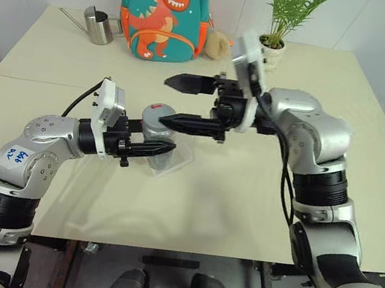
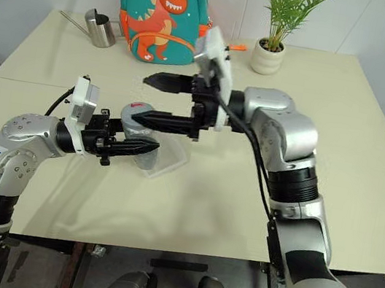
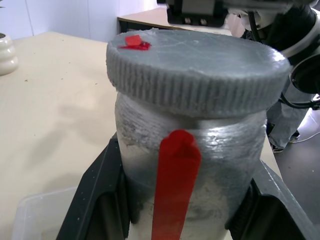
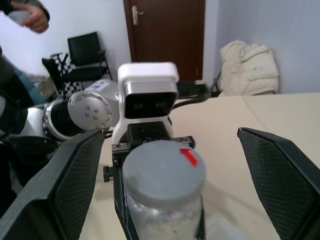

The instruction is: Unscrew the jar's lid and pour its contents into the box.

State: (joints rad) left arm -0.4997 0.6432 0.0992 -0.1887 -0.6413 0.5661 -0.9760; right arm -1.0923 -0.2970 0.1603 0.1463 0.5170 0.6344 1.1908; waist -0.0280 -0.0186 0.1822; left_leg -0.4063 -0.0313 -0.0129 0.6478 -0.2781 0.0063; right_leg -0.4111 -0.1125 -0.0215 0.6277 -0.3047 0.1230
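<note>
My left gripper point(image 1: 150, 139) is shut on the jar point(image 1: 156, 130), a silvery-grey cylinder with a red stripe point(image 3: 175, 190), and holds it upright above the table. The grey ribbed lid point(image 3: 195, 65) with a red mark sits on the jar. My right gripper point(image 1: 170, 100) reaches in from the right at lid height. It is open, and in the right wrist view the lid point(image 4: 162, 172) sits between its wide-spread fingers point(image 4: 75, 180) with a gap on each side. The clear box point(image 1: 175, 157) lies on the table just under and beyond the jar. The contents are hidden inside.
A dinosaur backpack point(image 1: 163, 10), a steel watering can point(image 1: 100, 25) and a potted plant point(image 1: 276, 43) stand along the far side of the table point(image 1: 228, 194). A person's hand point(image 4: 30, 15) shows in the room beyond the left arm.
</note>
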